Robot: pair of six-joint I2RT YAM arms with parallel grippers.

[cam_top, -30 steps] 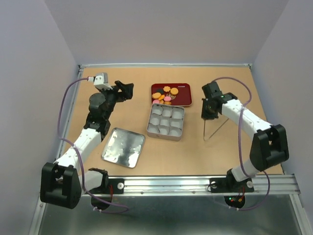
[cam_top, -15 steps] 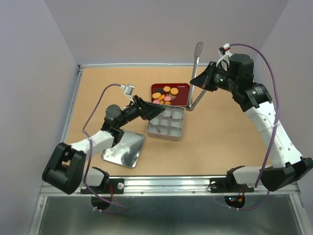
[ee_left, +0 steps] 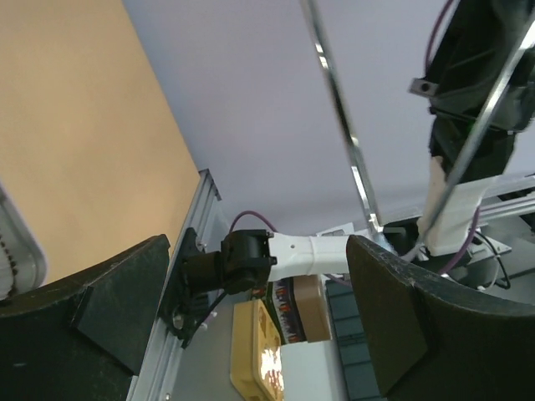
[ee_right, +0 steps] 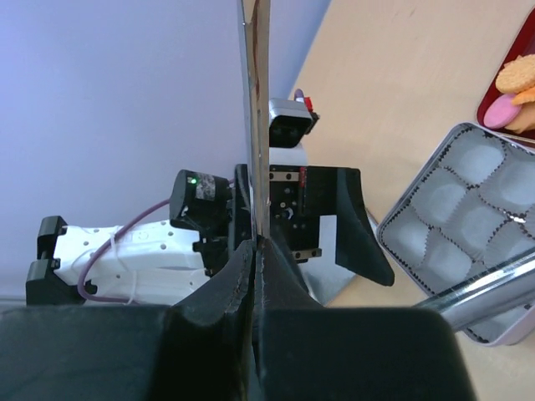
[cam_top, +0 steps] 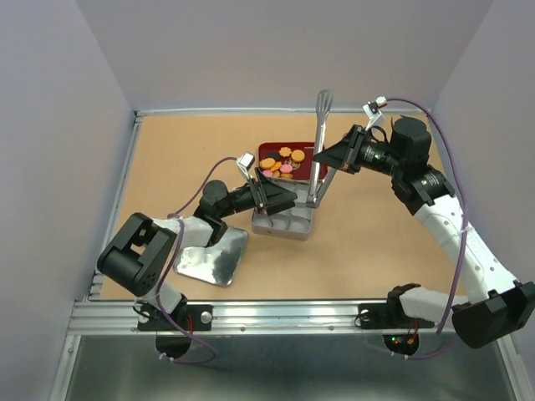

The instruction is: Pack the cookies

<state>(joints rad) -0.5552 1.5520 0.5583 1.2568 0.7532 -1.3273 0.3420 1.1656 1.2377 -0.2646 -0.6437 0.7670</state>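
Lid point(cam_top: 213, 255) lies left of the tin point(cam_top: 292, 223) | your left gripper point(cam_top: 282, 199) hangs over the tin's left side, fingers spread wide, holding nothing | cookies point(cam_top: 282, 164) sit in the red tray point(cam_top: 307, 147) just behind the tin | your right gripper point(cam_top: 330, 157), behind the tin's right side, is clamped on the tongs point(cam_top: 323, 113).

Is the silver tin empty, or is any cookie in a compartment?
Empty where visible: right wrist view shows bare paper cups in the tin; cookies lie in the red tray. Left pincer hides some from above.

The tan table point(cam_top: 167, 159) carries a dark red tray point(cam_top: 306, 146), a silver tin point(cam_top: 284, 230) and a flat lid point(cam_top: 213, 261).
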